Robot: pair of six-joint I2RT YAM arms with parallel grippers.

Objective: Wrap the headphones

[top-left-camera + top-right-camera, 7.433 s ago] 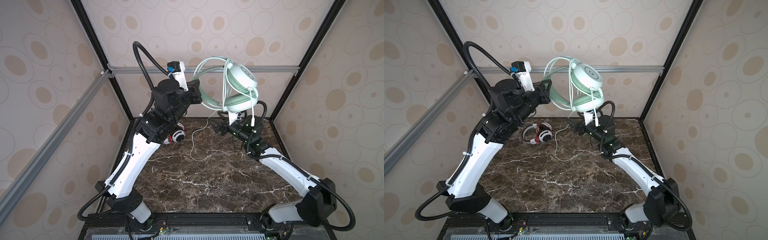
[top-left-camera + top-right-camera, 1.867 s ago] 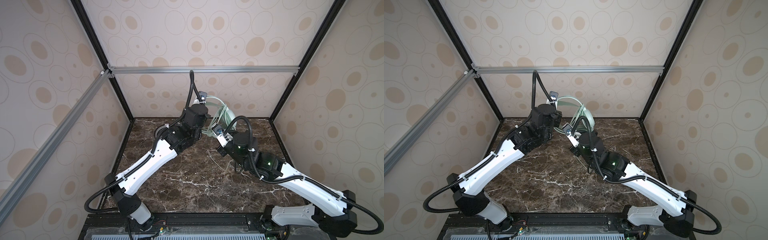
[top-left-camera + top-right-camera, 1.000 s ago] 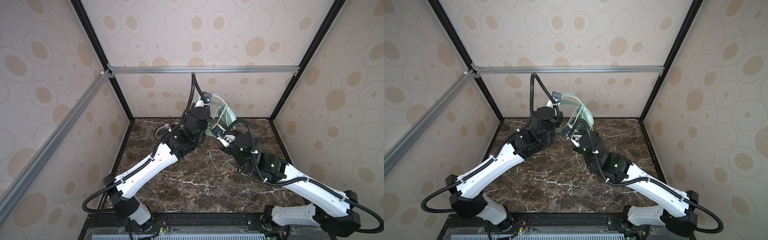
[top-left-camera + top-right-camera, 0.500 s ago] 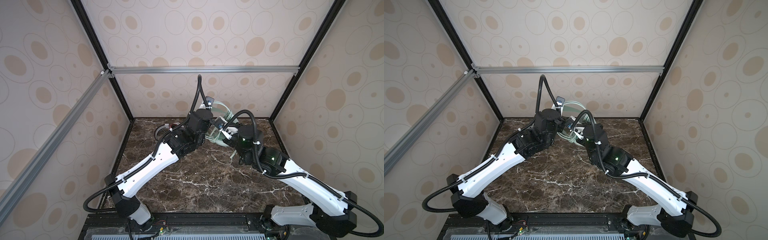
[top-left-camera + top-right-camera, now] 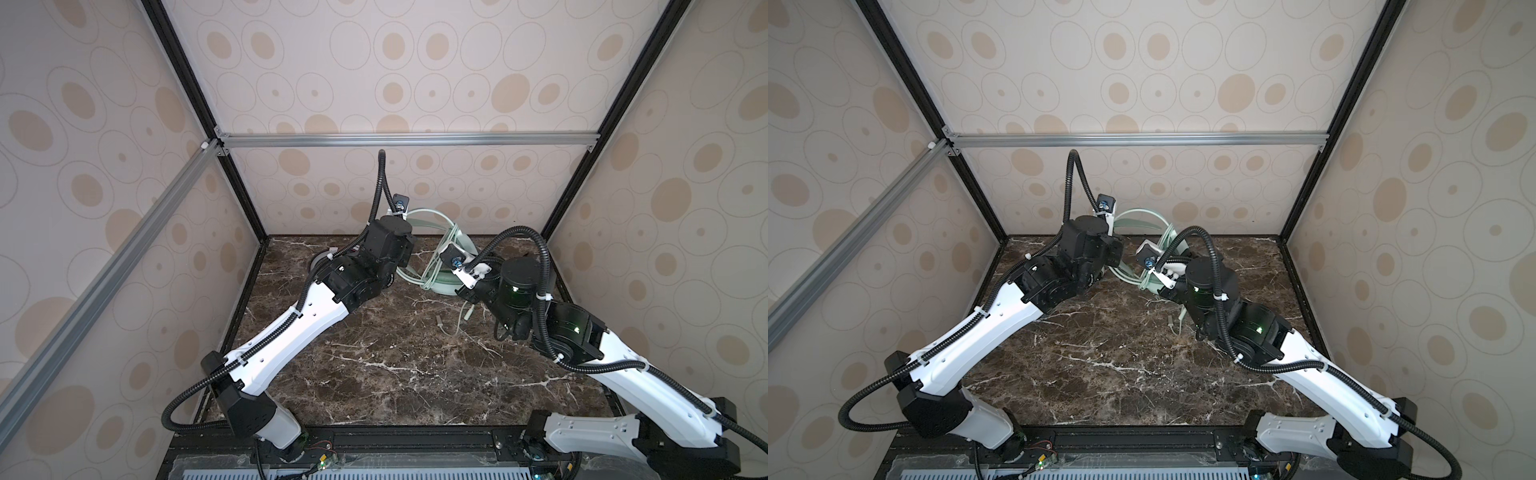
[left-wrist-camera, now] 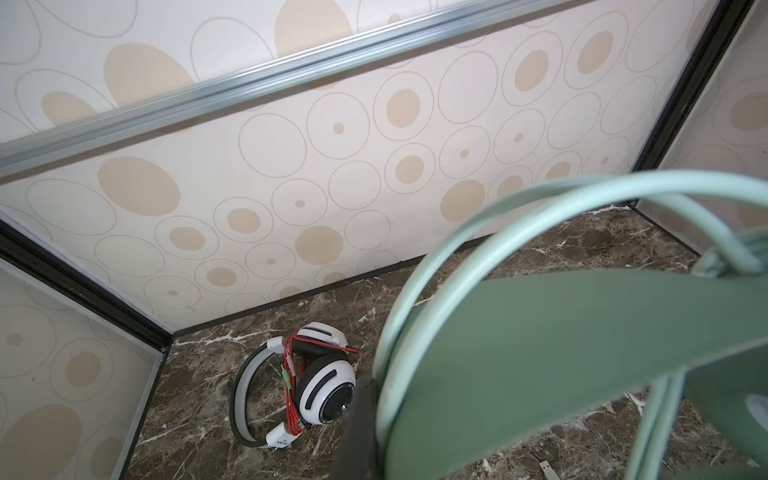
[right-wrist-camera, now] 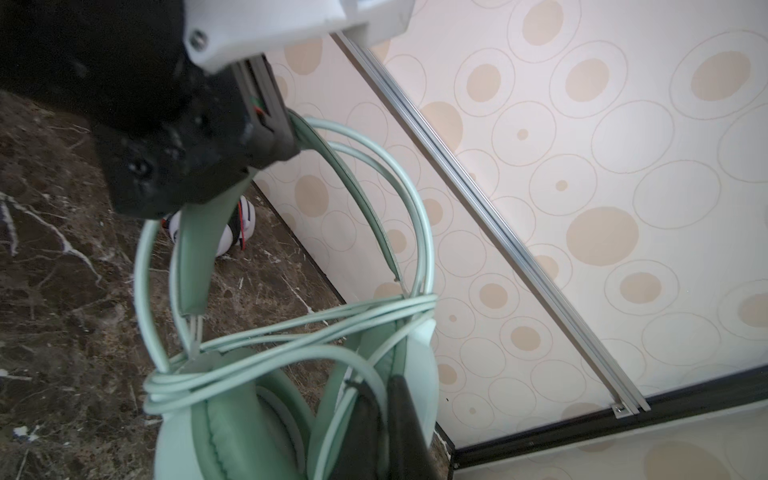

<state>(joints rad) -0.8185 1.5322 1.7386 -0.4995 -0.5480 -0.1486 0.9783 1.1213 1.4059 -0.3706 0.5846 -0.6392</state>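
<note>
Here, green headset (image 7: pixel 232 415), clamped in left gripper (image 7: pixel 257 162)

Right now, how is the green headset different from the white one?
The green headset is mint all over; the white headset is white with black parts. The green headset wears a pale green cable; the white headset a thin red cable. The left gripper holds the green headset by its headband; the white headset lies untouched on the table. Both are over-ear, with cable looped around them.
</note>
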